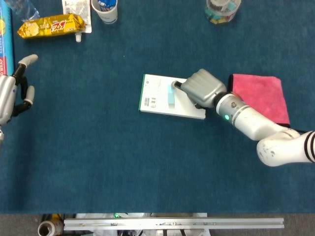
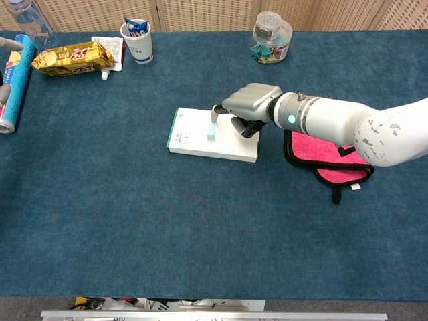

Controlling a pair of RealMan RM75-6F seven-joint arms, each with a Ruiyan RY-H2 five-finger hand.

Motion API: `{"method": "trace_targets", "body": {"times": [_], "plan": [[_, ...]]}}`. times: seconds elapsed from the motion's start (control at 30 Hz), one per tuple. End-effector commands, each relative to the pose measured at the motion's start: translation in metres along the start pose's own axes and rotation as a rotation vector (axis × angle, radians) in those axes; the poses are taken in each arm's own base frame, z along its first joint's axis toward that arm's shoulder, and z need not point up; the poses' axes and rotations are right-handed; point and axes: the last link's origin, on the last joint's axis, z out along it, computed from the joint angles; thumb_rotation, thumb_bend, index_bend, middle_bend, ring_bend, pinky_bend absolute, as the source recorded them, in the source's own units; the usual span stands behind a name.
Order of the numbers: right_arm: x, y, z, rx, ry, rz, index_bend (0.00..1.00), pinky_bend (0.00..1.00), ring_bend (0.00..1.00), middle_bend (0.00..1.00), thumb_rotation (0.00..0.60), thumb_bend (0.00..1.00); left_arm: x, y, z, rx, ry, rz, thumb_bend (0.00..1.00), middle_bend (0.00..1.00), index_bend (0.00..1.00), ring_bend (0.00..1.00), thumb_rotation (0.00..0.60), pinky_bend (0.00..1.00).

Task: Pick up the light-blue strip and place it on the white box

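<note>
One step left, by appearance: strip (image 1: pixel 171 97) lying on box (image 1: pixel 156 96), right hand (image 1: pixel 201 87) fingers curled at strip's far end; pinching or merely touching, cannot tell. Release and withdrawal outstanding.

Lt-blue strip (image 1: pixel 171 96), white box (image 1: pixel 156 96), pink cloth (image 1: pixel 261 96), blue tablecloth (image 1: pixel 123 162).

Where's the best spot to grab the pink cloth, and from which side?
Probably its near left corner, from above. The pink cloth lies flat on the table, so only an edge can be pinched, and the right hand is beside its left edge.
</note>
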Motion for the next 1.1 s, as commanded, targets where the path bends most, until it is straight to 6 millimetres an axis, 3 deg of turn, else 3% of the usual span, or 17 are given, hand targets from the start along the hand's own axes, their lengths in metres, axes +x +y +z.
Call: {"method": "trace_targets", "body": {"times": [0.03, 1.1], "plan": [[0.0002, 0.0005, -0.0002, -0.002, 0.003, 0.002, 0.19, 1.0, 1.0, 1.0, 0.6, 1.0, -0.0003, 0.0003, 0.0002, -0.001, 0.0, 0.001, 0.49, 0.74, 0.16, 0.83, 0.6, 0.9], [-0.0034, 0.0009, -0.0075, 0.004, 0.008, 0.007, 0.19, 1.0, 1.0, 1.0, 0.6, 1.0, -0.0006, 0.0017, -0.0001, 0.003, -0.007, 0.006, 0.49, 0.74, 0.16, 0.83, 0.6, 0.9]]}}
